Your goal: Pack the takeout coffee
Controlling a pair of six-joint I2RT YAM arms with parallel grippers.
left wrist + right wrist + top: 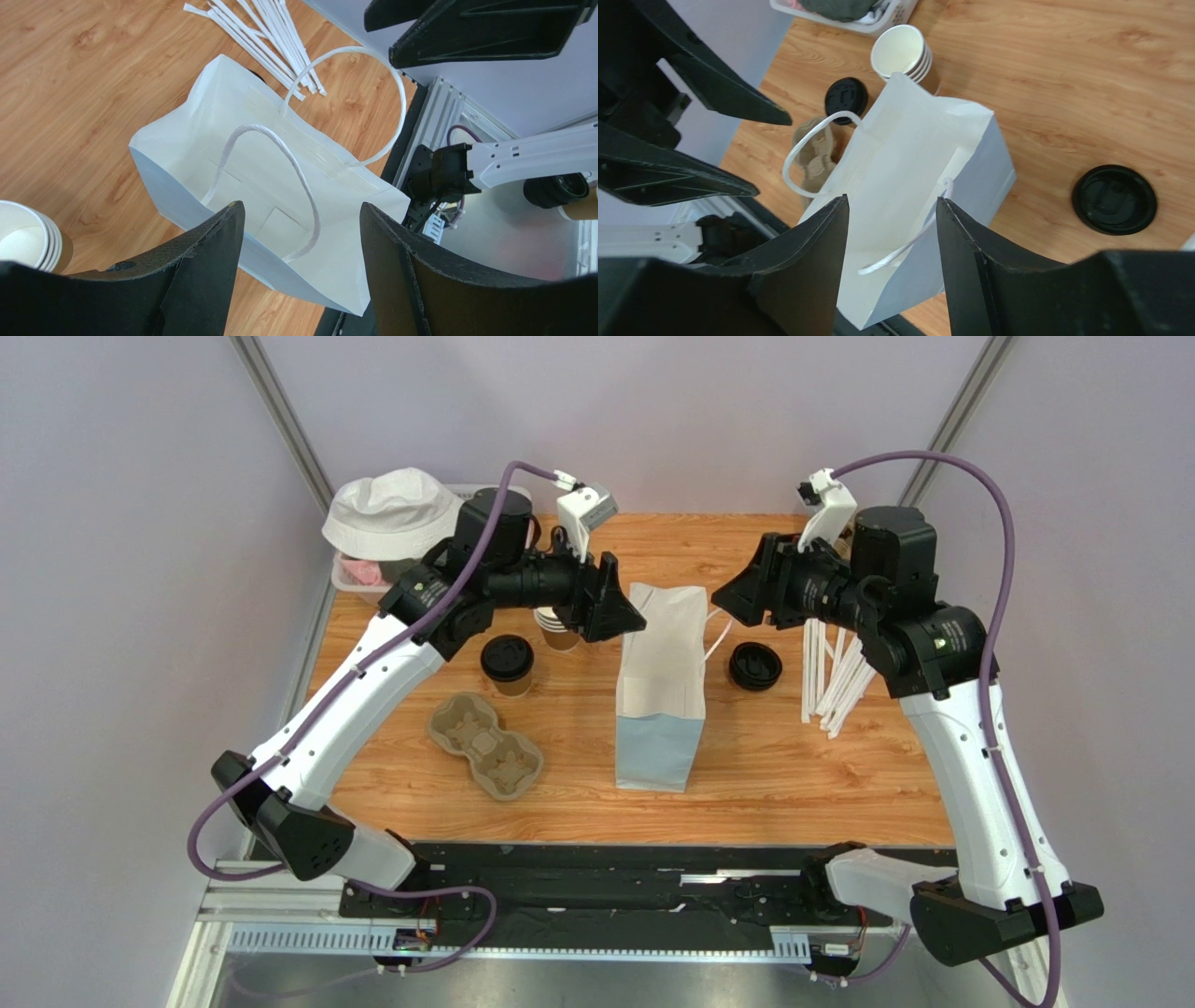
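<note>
Both arms rise from the near edge of the table (856,798), bend at the elbow and reach inward, so that their wrists face each other across the far end of a white paper bag (659,693) in the middle. The left gripper (624,602) hangs just left of the bag's top, its fingers spread wide with nothing between them; from its own camera the bag's open mouth and looped handles lie below. The right gripper (732,591) hangs just right of the bag, likewise spread and empty. The bag seems to stand upright, though the overhead angle makes this hard to judge. The coffee cup (507,662), black lid on, stands on the table left of the bag, near a stack of cups (558,627) and just beyond a cup carrier (487,745).
</note>
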